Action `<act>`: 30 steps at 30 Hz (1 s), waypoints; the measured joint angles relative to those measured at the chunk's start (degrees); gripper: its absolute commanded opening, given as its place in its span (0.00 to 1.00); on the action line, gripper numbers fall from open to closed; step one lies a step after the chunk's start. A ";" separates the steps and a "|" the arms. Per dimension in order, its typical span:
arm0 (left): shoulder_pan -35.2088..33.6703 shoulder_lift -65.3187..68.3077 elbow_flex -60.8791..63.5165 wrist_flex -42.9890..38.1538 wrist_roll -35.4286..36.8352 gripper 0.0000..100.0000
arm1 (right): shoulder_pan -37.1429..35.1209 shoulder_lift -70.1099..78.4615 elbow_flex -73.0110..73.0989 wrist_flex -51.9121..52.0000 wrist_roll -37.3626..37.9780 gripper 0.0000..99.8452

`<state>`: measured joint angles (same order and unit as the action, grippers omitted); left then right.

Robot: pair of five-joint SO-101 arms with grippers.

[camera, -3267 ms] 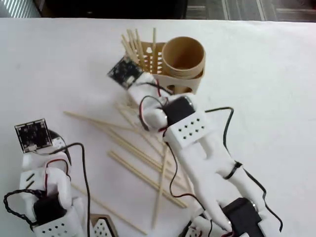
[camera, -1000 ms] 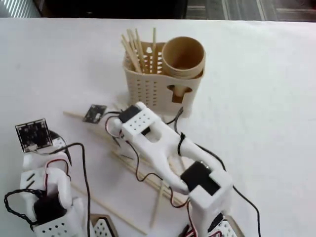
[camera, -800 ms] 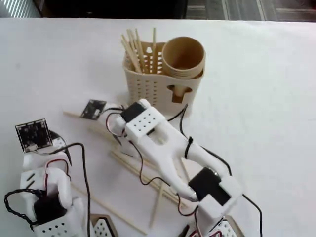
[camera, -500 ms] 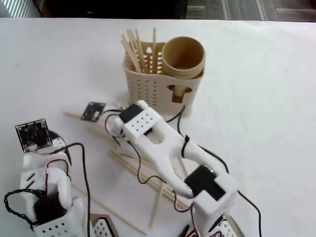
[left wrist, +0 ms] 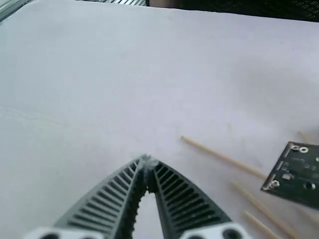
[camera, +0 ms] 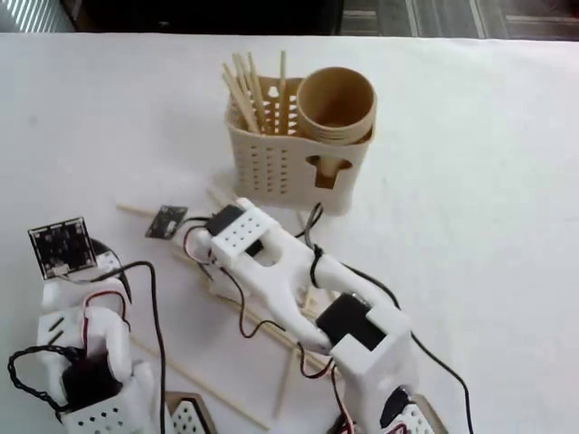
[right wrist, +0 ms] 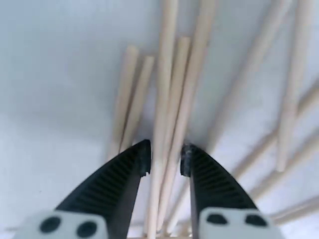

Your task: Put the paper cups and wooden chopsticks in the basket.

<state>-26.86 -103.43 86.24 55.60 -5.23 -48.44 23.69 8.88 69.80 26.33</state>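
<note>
Right wrist view, right end effector point(right wrist: 165, 155) slightly open astride three chopsticks point(right wrist: 163, 99).

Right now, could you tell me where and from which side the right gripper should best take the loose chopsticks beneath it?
Probably on the shafts, from straight above: the chopsticks lie flat on the table, nearly parallel and close together, and the right gripper straddles a few crosswise, so closing across their width should pinch them together.
</note>
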 measured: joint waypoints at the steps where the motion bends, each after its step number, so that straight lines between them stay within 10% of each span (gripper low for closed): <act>1: 0.00 0.00 0.00 0.00 0.00 0.02 | -0.18 0.44 -0.53 0.09 0.00 0.01; 30: -5.36 0.00 0.53 -2.46 3.16 0.02 | 3.87 -17.85 0.70 7.03 3.43 0.08</act>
<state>-32.22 -103.43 86.77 53.14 -2.07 -44.57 5.85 9.58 76.84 29.76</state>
